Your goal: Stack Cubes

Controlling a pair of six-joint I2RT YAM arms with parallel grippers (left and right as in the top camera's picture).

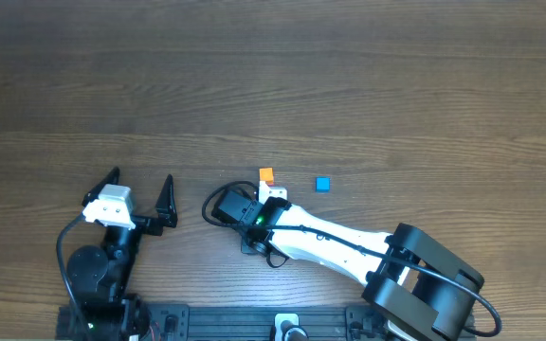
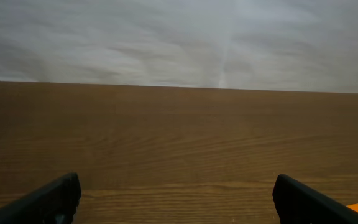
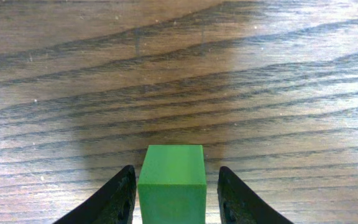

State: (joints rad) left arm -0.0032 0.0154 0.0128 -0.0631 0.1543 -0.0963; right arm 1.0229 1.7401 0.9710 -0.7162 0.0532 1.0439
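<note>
Right gripper (image 3: 176,169) set around a green cube (image 3: 171,180) on the wooden worktop (image 1: 273,76).
Its fingers stand on either side of the cube, not clamped, with a sliver of gap showing at each side. In the top view, the orange cube (image 1: 266,175) lies near frame centre, the blue cube (image 1: 322,184) just right of it, apart. The left gripper (image 1: 140,180) sits lower left, spread wide and empty.

There are three cubes: one orange cube (image 1: 266,175), one blue cube (image 1: 322,184) and one green cube (image 3: 171,180). Two grippers, the left gripper (image 1: 142,174) and the right gripper (image 3: 176,169), have two fingers each, and there is one wooden table (image 1: 273,76)
</note>
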